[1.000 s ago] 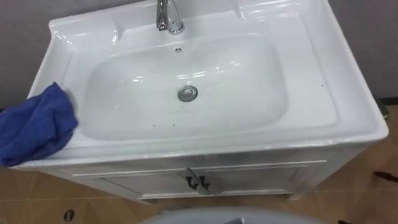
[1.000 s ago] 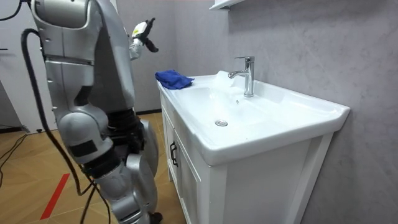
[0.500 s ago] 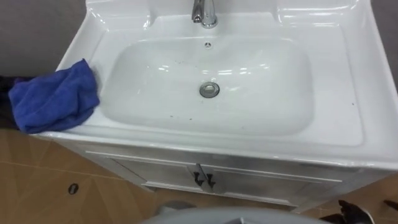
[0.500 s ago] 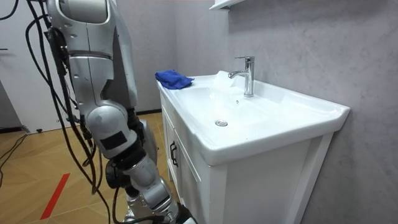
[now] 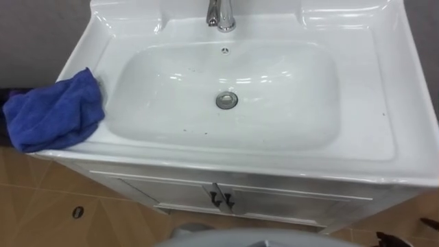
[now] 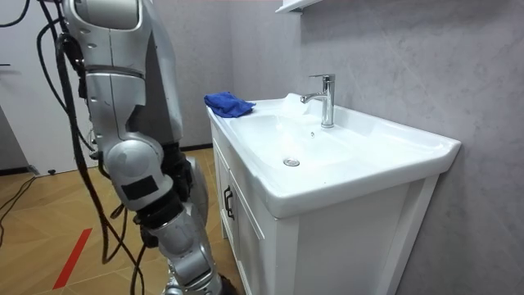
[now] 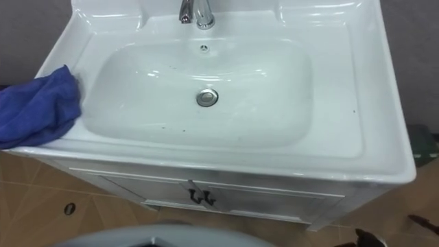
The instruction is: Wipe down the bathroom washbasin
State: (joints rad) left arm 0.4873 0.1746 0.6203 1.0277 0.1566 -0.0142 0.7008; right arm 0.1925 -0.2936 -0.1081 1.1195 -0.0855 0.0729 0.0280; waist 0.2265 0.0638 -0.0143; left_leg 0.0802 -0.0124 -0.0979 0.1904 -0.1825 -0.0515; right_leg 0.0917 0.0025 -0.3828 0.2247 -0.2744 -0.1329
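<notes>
The white basin (image 5: 226, 89) is set in a white vanity, with a chrome drain (image 5: 226, 100) in the middle of its bowl and small dark specks scattered over the bowl's floor. A crumpled blue cloth (image 5: 53, 113) lies on the basin's left rim, partly over the edge; in the room view the cloth (image 6: 229, 103) sits at the far end of the top. No hand touches it. My right hand (image 7: 363, 238) shows as a dark tip low at the right, below the cabinet front. I stand facing the basin.
A chrome faucet (image 5: 221, 15) rises at the back centre of the basin. Two cabinet doors with dark handles (image 5: 219, 199) close the vanity below. Grey wall stands behind, wooden floor lies around, and a shelf corner (image 6: 299, 5) hangs above the faucet.
The eye view has shifted, so the basin now sits more squarely before me. In the room view my raised left hand has dropped out of sight. The cloth has not moved.
</notes>
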